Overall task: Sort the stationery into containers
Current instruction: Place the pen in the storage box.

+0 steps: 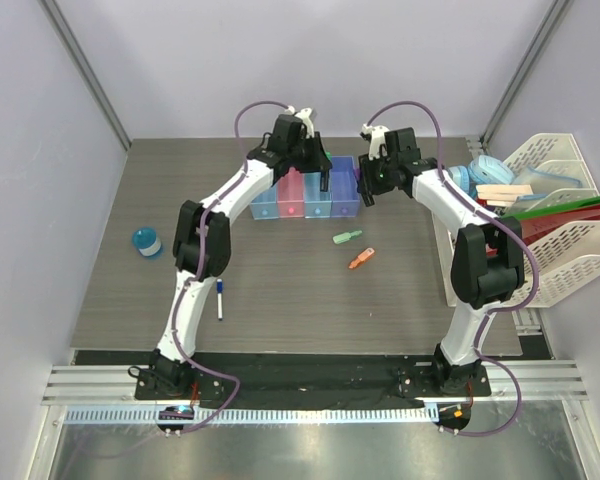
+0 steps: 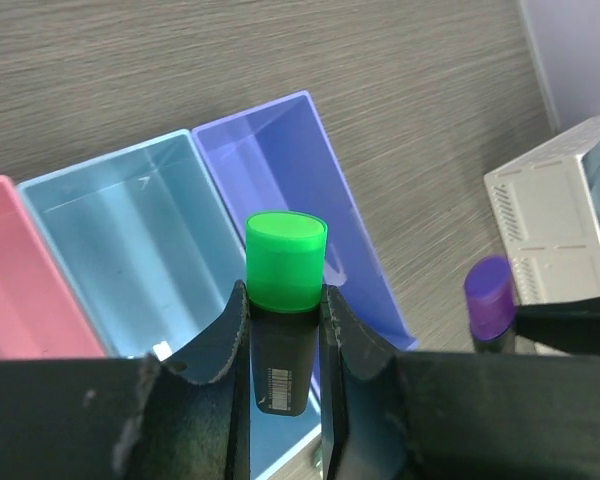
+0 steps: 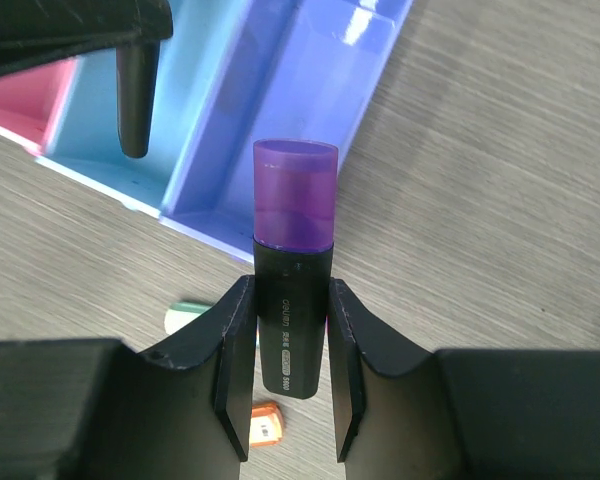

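Note:
My left gripper (image 1: pixel 318 176) is shut on a black highlighter with a green cap (image 2: pixel 285 262) and holds it over the light blue bin (image 2: pixel 130 240), next to the purple bin (image 2: pixel 280 150). My right gripper (image 1: pixel 366 188) is shut on a black highlighter with a purple cap (image 3: pixel 293 250) and holds it above the table just right of the purple bin (image 3: pixel 310 90). The joined row of bins (image 1: pixel 305 208) stands at the back middle. A green piece (image 1: pixel 346 237), an orange piece (image 1: pixel 361 259), a blue-capped white marker (image 1: pixel 220 298) and a round blue disc (image 1: pixel 146 241) lie on the table.
White mesh racks (image 1: pixel 570 250) with folders and other items stand along the right edge. Grey walls close in the table on the left, back and right. The two grippers are close together over the right end of the bins.

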Action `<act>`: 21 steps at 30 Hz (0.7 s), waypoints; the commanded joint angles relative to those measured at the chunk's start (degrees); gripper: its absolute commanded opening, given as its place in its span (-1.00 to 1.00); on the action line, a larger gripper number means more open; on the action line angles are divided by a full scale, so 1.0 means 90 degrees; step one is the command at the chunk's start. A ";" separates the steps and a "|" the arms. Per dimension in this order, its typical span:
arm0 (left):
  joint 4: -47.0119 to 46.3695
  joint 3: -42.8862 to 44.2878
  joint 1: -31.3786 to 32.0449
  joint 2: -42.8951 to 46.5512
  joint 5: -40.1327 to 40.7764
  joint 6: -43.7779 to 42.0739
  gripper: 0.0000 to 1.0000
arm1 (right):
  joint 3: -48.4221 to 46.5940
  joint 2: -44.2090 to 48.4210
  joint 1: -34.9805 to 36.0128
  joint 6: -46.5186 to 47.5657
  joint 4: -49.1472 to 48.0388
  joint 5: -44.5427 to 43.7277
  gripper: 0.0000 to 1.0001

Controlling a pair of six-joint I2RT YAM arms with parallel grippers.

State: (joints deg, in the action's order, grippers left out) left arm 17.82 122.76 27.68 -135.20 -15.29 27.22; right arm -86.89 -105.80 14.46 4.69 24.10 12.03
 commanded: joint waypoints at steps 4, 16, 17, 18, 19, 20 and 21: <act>-0.0838 0.0324 0.0147 -0.0310 -0.0293 0.0607 -1.00 | 0.0289 0.0144 -0.0064 0.0270 -0.0256 -0.0389 -0.85; -0.0974 0.0774 0.0137 -0.0330 -0.0733 0.0949 -1.00 | 0.0329 0.0154 -0.0083 0.0348 -0.0256 -0.0604 -0.85; -0.1023 0.0774 0.0147 -0.0359 -0.0733 0.0998 -1.00 | 0.0329 0.0144 -0.0083 0.0348 -0.0275 -0.0604 -0.86; -0.1062 0.0774 0.0157 -0.0398 -0.0714 0.0989 -1.00 | 0.0329 0.0134 -0.0093 0.0339 -0.0275 -0.0614 -0.86; -0.1121 0.0755 0.0176 -0.0475 -0.0626 0.0979 -1.00 | 0.0319 0.0134 -0.0093 0.0329 -0.0285 -0.0595 -0.86; -0.1140 0.0755 0.0196 -0.0525 -0.0587 0.0950 -1.00 | 0.0319 0.0125 -0.0083 0.0329 -0.0275 -0.0585 -0.86; -0.1150 0.0755 0.0205 -0.0573 -0.0557 0.0844 -1.00 | 0.0328 0.0144 -0.0083 0.0319 -0.0285 -0.0585 -0.86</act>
State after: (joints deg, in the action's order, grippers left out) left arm 11.68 127.85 28.88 -139.90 -19.79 35.14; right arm -83.66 -105.80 13.89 7.22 23.81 7.38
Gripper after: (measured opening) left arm 0.227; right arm 0.343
